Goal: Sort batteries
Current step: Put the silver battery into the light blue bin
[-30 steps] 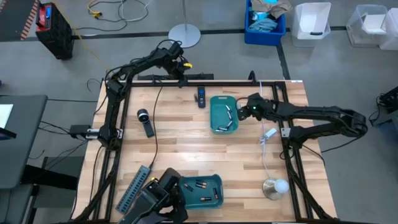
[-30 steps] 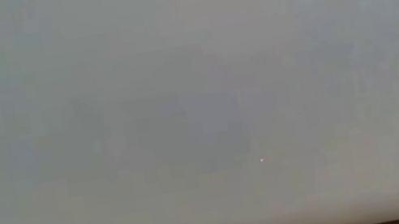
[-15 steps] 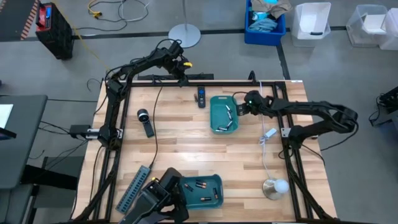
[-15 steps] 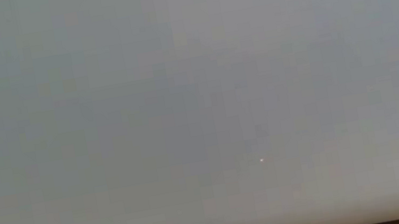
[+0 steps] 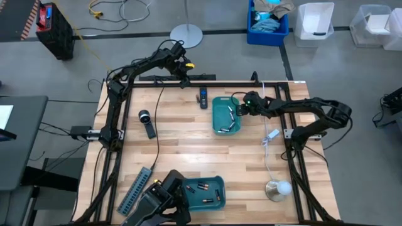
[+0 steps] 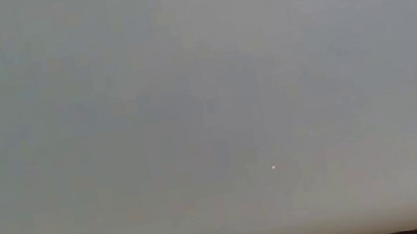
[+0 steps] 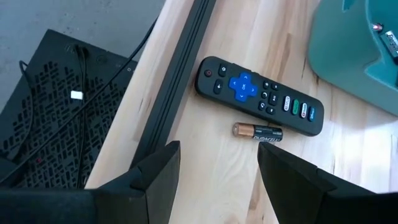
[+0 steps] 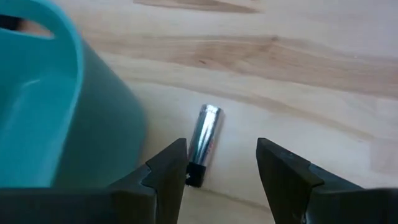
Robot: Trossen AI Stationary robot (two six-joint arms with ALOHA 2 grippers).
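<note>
A silvery battery [image 8: 204, 138] lies on the wooden table just outside the far teal bin [image 8: 43, 112]. It sits between my open right gripper's [image 8: 221, 163] fingers, close to the finger on the bin's side. In the high view that gripper [image 5: 242, 109] is at the right wall of the far teal bin [image 5: 218, 105], which holds several batteries [image 5: 230, 117]. My left gripper [image 7: 217, 163] is open above the table's far edge. It looks at a copper-and-black battery [image 7: 257, 131] lying beside a black remote [image 7: 258, 95]. The near teal bin [image 5: 217, 183] holds several more batteries [image 5: 202, 187].
A black handheld device [image 5: 147, 123] lies left of centre and a grey power strip [image 5: 135, 191] lies at the near left. A white dome lamp [image 5: 280, 188] and its cable occupy the right side. The black frame rail [image 7: 180, 74] runs along the far edge. A plain grey surface fills the low view.
My right gripper has moved toward the table's left and slightly toward the far edge. It has closed in on the far teal bin's right wall, and its arm has folded in behind it. The left arm and both bins have kept still.
</note>
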